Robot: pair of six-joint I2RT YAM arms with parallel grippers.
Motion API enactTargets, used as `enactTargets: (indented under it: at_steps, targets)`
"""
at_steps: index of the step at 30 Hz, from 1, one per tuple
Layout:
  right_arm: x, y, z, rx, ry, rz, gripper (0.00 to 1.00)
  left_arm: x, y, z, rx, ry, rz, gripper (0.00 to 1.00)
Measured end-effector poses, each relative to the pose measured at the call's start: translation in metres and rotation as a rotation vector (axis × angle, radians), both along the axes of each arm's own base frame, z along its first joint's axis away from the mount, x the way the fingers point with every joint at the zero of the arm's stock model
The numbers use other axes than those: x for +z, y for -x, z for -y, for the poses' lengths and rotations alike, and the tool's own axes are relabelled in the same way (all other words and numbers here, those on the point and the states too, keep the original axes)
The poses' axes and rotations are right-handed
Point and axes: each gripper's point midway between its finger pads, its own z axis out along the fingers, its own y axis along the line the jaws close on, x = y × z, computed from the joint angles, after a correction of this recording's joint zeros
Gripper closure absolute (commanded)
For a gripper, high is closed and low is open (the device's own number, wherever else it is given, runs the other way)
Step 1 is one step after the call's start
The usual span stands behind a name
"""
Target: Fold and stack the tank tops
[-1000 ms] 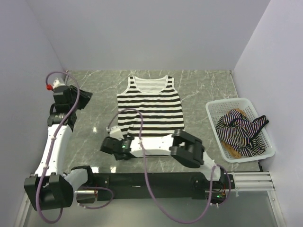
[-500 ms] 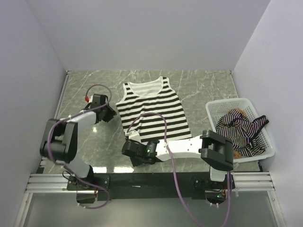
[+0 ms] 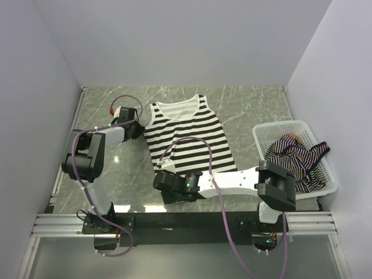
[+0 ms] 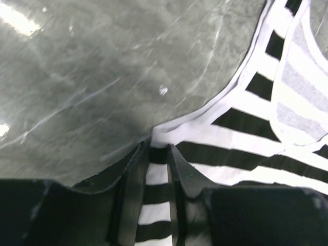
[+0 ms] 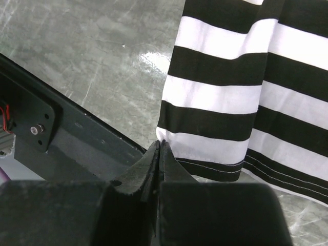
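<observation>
**Gripping the striped tank top (image 3: 187, 138) at two points on the marble table (image 3: 250, 107).**

Spread flat mid-table, neckline far, hem near, turned a little askew. Pinched at the left armhole edge by the left gripper (image 3: 137, 129) (image 4: 159, 152), with a strip of striped cloth caught between narrowly parted fingers (image 4: 132, 174) and the white trim drawn to a point at their tips. Pinched at the near left hem corner by the right gripper (image 3: 164, 181) (image 5: 160, 146), fingers (image 5: 146, 166) pressed together on the fabric, just far of the dark rail (image 5: 61, 133) along the table's near edge. Off to the right, heaped in the white mesh basket (image 3: 273, 124): the thin-striped top (image 3: 299, 160), spilling over the right rim, and the tan-brown top (image 3: 286, 185) showing beneath it.
</observation>
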Motion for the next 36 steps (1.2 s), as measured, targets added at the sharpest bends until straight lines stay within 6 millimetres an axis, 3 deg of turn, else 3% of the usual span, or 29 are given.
enactTargets:
  at_steps: [4,9,15,19,23,26,31,36]
  targets:
    - [-0.001,0.001,0.002,-0.005,0.002,-0.003,1.00,0.000,-0.008,0.002,0.001,-0.011,0.010,0.75]
    - [0.000,0.001,0.001,-0.005,-0.003,-0.007,1.00,-0.003,-0.013,0.001,0.008,-0.037,0.006,0.96]
    - [0.003,0.009,-0.007,0.021,-0.031,-0.047,1.00,-0.001,-0.010,-0.008,0.043,-0.098,-0.034,0.99]
    - [0.013,0.016,-0.032,0.057,-0.077,-0.083,1.00,0.000,-0.006,-0.022,0.081,-0.167,-0.074,0.99]
    - [0.026,0.024,-0.071,0.108,-0.149,-0.114,1.00,0.006,-0.003,-0.035,0.104,-0.235,-0.113,0.99]
    - [0.029,0.028,-0.086,0.130,-0.176,-0.132,1.00,0.014,-0.005,-0.041,0.116,-0.273,-0.118,0.99]
    - [0.030,0.028,-0.087,0.137,-0.191,-0.144,1.00,0.021,-0.004,-0.045,0.110,-0.299,-0.126,0.99]
    - [0.023,0.022,-0.061,0.100,-0.195,-0.161,1.00,0.028,-0.004,-0.040,0.091,-0.305,-0.125,0.99]
